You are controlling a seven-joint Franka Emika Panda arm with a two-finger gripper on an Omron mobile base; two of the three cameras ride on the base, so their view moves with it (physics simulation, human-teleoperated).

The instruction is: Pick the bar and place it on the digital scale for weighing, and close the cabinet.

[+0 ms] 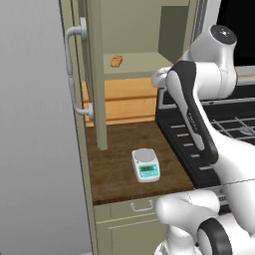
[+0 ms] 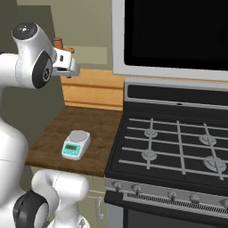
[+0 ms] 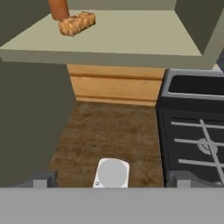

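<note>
With its jaws spread wide and empty, the gripper (image 2: 72, 67) hangs before the open cabinet (image 1: 92, 74), whose shelf carries the bar (image 3: 77, 23) near its left edge.

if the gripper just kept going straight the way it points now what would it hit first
Probably the wooden back panel under the cabinet shelf. The open gripper looks along there, with the bar above that line and the digital scale below it. Depth is unclear.

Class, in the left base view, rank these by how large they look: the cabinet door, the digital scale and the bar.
1. cabinet door
2. digital scale
3. bar, though it sits farther from the camera, which shrinks it.
</note>
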